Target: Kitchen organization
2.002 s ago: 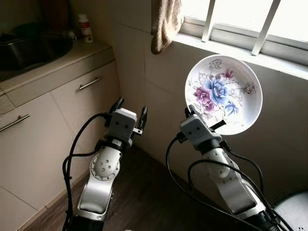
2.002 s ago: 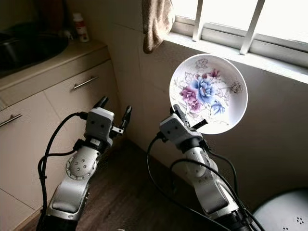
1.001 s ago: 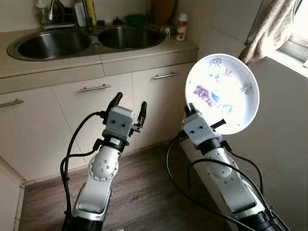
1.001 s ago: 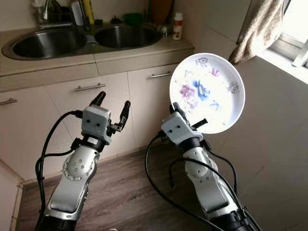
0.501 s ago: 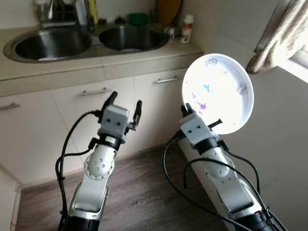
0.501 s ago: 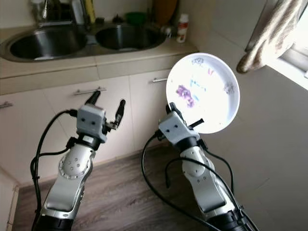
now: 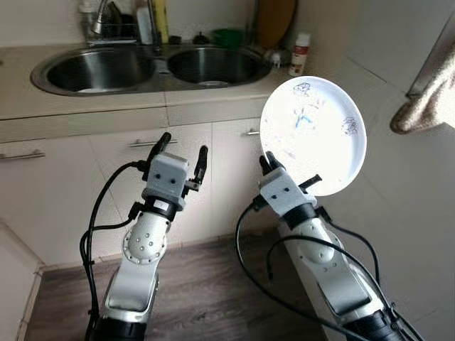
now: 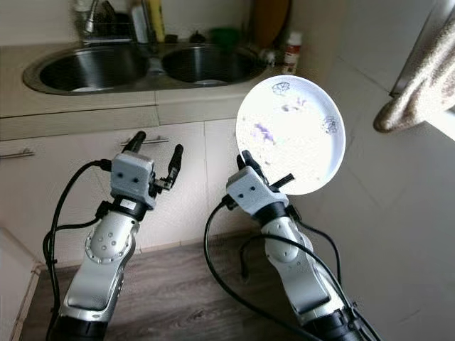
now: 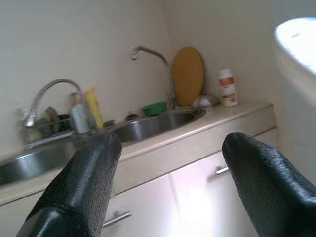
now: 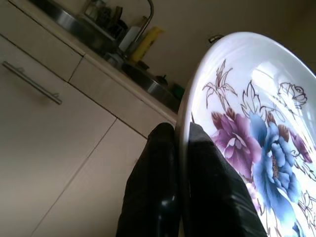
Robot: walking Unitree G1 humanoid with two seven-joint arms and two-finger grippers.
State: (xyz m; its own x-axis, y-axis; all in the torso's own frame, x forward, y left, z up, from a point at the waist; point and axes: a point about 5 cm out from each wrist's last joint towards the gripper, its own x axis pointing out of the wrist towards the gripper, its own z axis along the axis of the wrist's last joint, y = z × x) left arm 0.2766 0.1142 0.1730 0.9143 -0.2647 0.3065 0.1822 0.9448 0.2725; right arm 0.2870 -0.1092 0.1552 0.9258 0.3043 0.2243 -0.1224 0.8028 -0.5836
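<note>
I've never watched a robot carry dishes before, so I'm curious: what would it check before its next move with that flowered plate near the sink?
1. Right gripper pinches the rim of the white flowered plate: ok.
2. Plate held upright, apart from the beige cabinets: ok.
3. Left gripper open, holding nothing, free to help: ok.
4. Steel double sink ahead, in sight: ok.
5. Basins free of dishes: cannot tell, the insides are only partly seen.
6. Black cables hang loose off the right arm without snagging: ok.
</note>
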